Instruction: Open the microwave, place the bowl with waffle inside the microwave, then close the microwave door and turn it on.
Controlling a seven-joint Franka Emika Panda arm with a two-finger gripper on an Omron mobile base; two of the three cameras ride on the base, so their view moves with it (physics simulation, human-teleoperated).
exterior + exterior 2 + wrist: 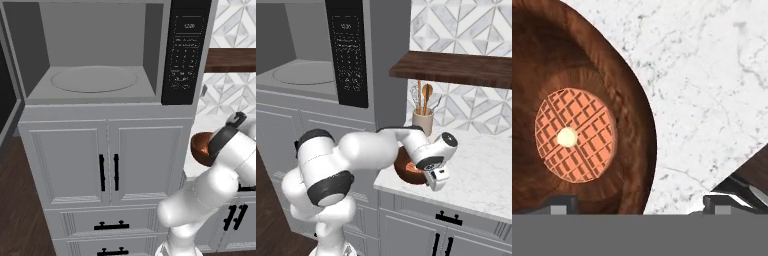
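The microwave (100, 95) stands with its cavity showing, the glass turntable (94, 79) bare and the black keypad (186, 50) on its right. The microwave door (6, 95) is swung out at the far left edge. The reddish-brown bowl (629, 125) sits on the marble counter (712, 75) with a round orange waffle (576, 135) in its middle. My gripper (639, 205) hangs just above the bowl's near rim, open, one fingertip (562, 204) over the bowl's inside and the other over the counter. The bowl (406, 170) lies under my hand (432, 181) near the counter's left corner.
A cream utensil holder (423, 120) with wooden spoons stands behind the bowl. A dark wooden shelf (456, 67) hangs above the counter. Grey cabinet doors (107, 165) and drawers sit below the microwave. My arm (215, 185) partly covers the bowl (200, 147).
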